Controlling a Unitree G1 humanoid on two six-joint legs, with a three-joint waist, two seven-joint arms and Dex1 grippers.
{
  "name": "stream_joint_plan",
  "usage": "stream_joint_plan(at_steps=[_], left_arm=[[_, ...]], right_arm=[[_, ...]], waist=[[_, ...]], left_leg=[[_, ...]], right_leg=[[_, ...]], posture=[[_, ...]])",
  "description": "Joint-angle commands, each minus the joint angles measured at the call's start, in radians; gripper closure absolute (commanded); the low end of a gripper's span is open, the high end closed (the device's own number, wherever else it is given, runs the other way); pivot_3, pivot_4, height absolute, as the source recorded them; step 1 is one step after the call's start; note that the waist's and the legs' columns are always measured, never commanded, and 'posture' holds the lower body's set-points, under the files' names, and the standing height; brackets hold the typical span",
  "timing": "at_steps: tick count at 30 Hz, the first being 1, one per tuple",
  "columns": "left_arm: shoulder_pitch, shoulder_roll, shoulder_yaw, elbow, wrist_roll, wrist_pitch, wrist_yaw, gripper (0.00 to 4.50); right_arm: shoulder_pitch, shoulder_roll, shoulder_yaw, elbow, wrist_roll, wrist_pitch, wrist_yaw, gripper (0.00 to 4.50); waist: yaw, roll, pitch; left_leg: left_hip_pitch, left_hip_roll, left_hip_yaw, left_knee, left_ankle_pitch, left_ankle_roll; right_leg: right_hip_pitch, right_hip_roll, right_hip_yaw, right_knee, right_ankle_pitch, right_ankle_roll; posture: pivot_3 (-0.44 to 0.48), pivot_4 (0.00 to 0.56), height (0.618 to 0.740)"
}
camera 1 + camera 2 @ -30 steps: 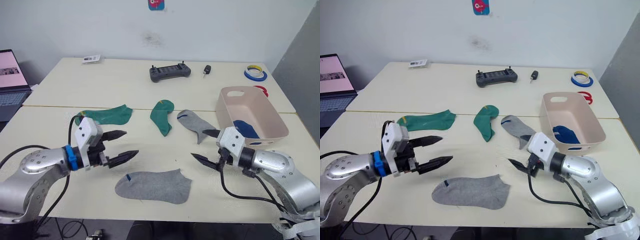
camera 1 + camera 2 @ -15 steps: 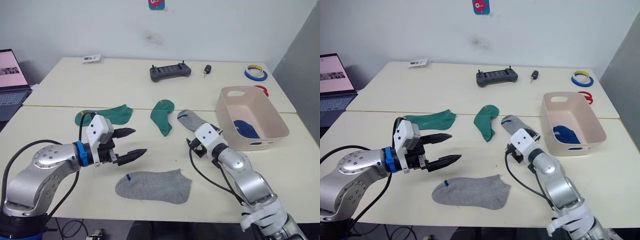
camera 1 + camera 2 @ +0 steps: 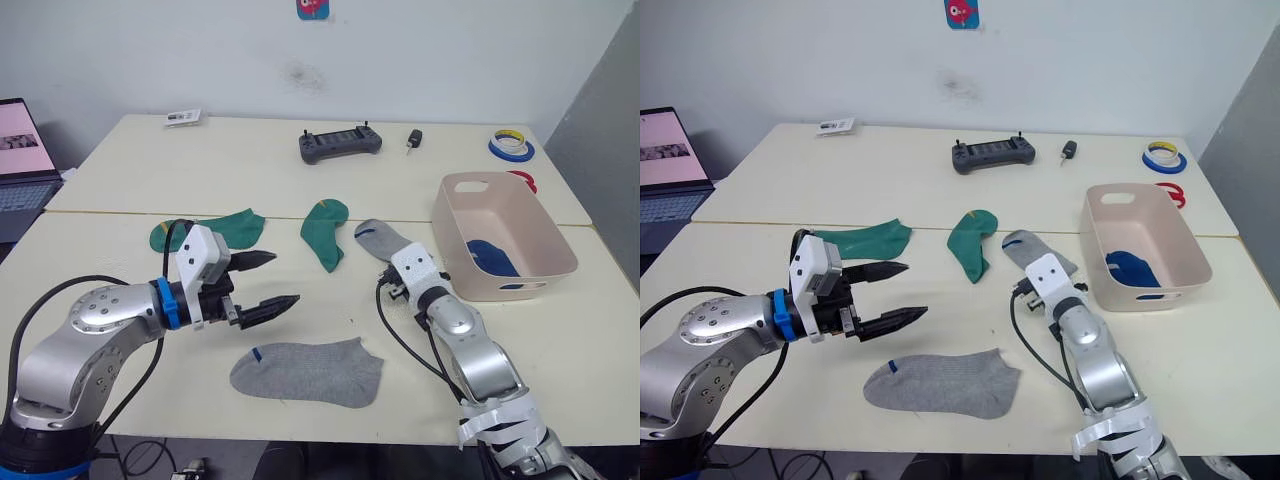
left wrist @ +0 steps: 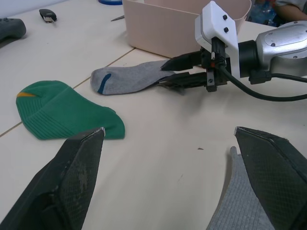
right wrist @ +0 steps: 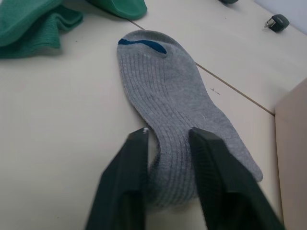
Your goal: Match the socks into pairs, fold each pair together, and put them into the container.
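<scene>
Socks lie spread across our tabletop point(image 3: 100, 160). Nearest to us, a grey sock point(image 3: 306, 372) lies flat by the front edge, apart from both end effectors. Just above it, our left end effector point(image 3: 270, 280) hovers with its fingers spread wide, grasping nothing. To the right, our right end effector point(image 5: 168, 143) is closing its fingers about the near end of the second grey sock point(image 5: 177, 105), not yet pinching it; that sock stretches away toward its blue-marked end point(image 5: 142, 44).

Beyond, two green socks rest apart from each other: one point(image 3: 325, 232) near the middle, one point(image 3: 210, 230) further left, its end partly hidden behind our left arm. At the right stands the pink container point(image 3: 540, 215), with blue fabric point(image 3: 492, 257) inside — probably the blue pair, though we cannot make out two separate socks.

At the far edge sit a black controller point(image 3: 340, 143), a small dark object point(image 3: 412, 139) and tape rolls point(image 3: 511, 146).
</scene>
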Motion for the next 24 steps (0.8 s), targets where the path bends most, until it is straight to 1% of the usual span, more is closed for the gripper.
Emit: stream_joint_plan(at_steps=[1, 4, 8, 12, 14, 17, 18, 22, 24], left_arm=[[-0.011, -0.001, 0.019, -0.016, 0.004, -0.029, 0.004, 0.0], [-0.005, 0.002, 0.024, -0.007, 0.011, -0.038, 0.003, 0.0], [0.009, 0.002, 0.042, 0.006, 0.011, -0.036, 0.01, 0.0], [0.035, 0.006, 0.064, 0.024, 0.015, -0.034, 0.009, 0.0], [0.044, 0.008, 0.073, 0.027, 0.005, -0.018, 0.014, 0.0], [0.047, 0.002, 0.086, 0.028, -0.024, 0.018, 0.028, 0.0], [0.046, 0.002, 0.082, 0.025, -0.03, 0.033, 0.033, 0.0], [0.044, -0.008, 0.059, 0.006, -0.053, 0.076, 0.046, 0.0], [0.039, -0.016, 0.049, -0.001, -0.066, 0.096, 0.055, 0.0]], right_arm=[[-0.001, -0.009, -0.018, -0.034, -0.008, -0.011, 0.004, 4.45], [-0.002, -0.022, -0.024, -0.042, -0.002, -0.016, 0.02, 4.45], [-0.005, -0.067, 0.001, -0.079, 0.027, -0.087, 0.112, 4.45], [0.017, -0.173, 0.028, -0.13, 0.07, -0.186, 0.271, 4.45], [0.038, -0.262, 0.04, -0.158, 0.097, -0.262, 0.382, 4.45], [0.075, -0.384, 0.029, -0.188, 0.121, -0.342, 0.5, 4.45], [0.09, -0.423, 0.008, -0.19, 0.133, -0.36, 0.531, 4.45], [0.137, -0.516, -0.056, -0.193, 0.164, -0.398, 0.59, 4.45], [0.155, -0.54, -0.075, -0.196, 0.168, -0.41, 0.605, 4.45]], waist=[[0.0, 0.0, 0.0], [0.0, 0.0, 0.0], [0.0, 0.0, 0.0], [0.0, 0.0, 0.0], [0.001, 0.0, 0.0], [0.003, 0.0, 0.0], [0.003, 0.0, 0.0], [0.002, 0.0, 0.0], [0.002, 0.0, 0.0]], left_leg=[[0.0, 0.0, 0.0, 0.0, 0.0, 0.0], [0.0, 0.0, 0.0, 0.0, 0.0, 0.0], [0.0, 0.0, 0.0, 0.0, 0.0, 0.0], [0.0, 0.0, 0.001, 0.0, 0.0, 0.0], [0.0, 0.0, 0.0, 0.0, 0.0, 0.0], [0.0, 0.0, -0.001, 0.0, 0.0, 0.0], [0.0, -0.001, 0.0, 0.0, 0.0, 0.0], [0.0, 0.0, -0.001, 0.001, 0.0, 0.0], [0.0, 0.0, -0.001, 0.0, 0.0, 0.0]], right_leg=[[0.0, 0.0, 0.0, 0.0, 0.0, 0.0], [0.0, 0.0, 0.0, 0.0, 0.0, 0.0], [0.0, 0.0, 0.0, 0.0, 0.0, 0.0], [0.0, 0.0, 0.0, 0.0, 0.0, 0.0], [0.0, 0.0, 0.0, 0.0, 0.0, 0.0], [0.001, -0.001, 0.0, -0.001, 0.0, 0.0], [0.001, -0.001, 0.0, -0.001, 0.0, 0.0], [0.002, -0.001, 0.0, -0.001, 0.0, 0.0], [0.002, -0.001, 0.0, -0.001, 0.0, 0.0]], posture=[[0.0, 0.15, 0.74], [0.0, 0.15, 0.74], [0.0, 0.15, 0.74], [0.0, 0.15, 0.74], [0.0, 0.15, 0.74], [0.0, 0.15, 0.74], [0.0, 0.15, 0.74], [0.0, 0.15, 0.74], [0.0, 0.15, 0.74]])
